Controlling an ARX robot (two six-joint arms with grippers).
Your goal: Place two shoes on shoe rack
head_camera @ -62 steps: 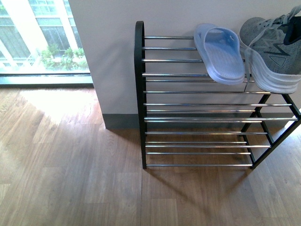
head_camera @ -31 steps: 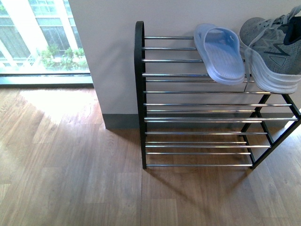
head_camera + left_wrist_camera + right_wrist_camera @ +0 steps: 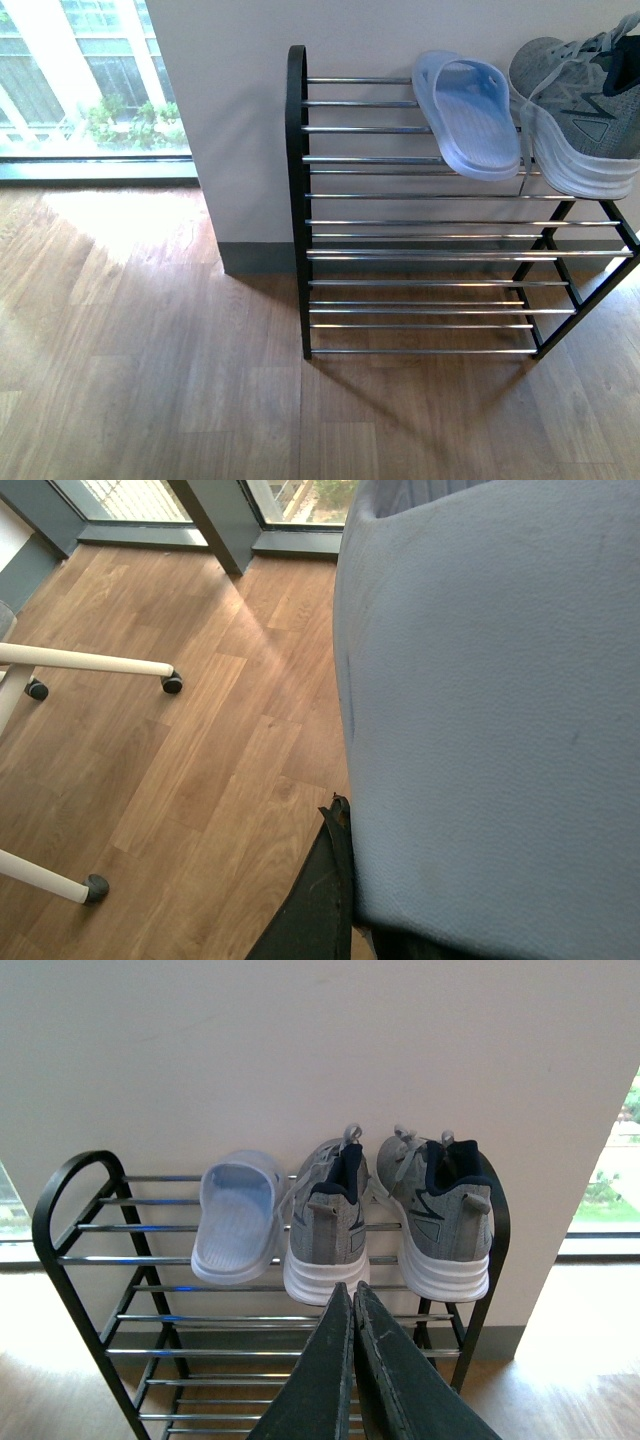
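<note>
On the shoe rack's top tier, one slide sandal lies beside two sneakers. My right gripper hangs with fingers together, empty. The moulded sandal looks light and stiff, best pinched at its strap.

— What sort of place is this?

— An indoor room, home or office, I can't tell which. A black-framed, chrome-rod shoe rack stands against a plain white wall on wood-plank flooring.

— Anything else?

— A floor-length window shows greenery, and white chair legs on castors sit beyond a blue-grey slide sandal held in my left gripper.
</note>
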